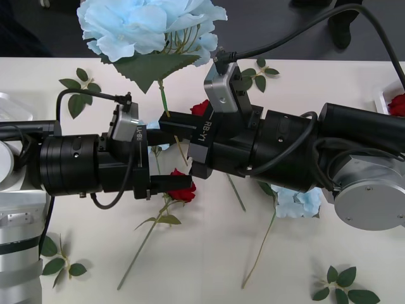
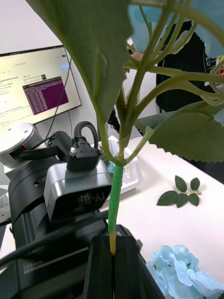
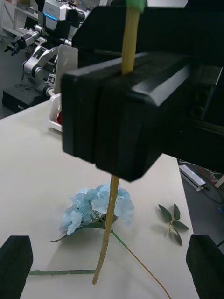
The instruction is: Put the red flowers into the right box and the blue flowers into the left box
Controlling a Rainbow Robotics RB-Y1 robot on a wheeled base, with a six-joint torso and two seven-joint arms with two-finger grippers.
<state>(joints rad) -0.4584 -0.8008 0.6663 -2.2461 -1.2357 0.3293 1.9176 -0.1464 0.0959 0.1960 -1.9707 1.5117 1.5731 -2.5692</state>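
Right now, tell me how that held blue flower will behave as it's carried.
The blue flower is probably top-heavy: a big bloom above the right claw, shut low on its thin stem. It may sway, since the stem looks slender. The left claw waits open.

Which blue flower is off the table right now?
The blue flower held upright by the right gripper, shut on its stem. Two other blue flowers lie flat on the table. The left gripper is open.
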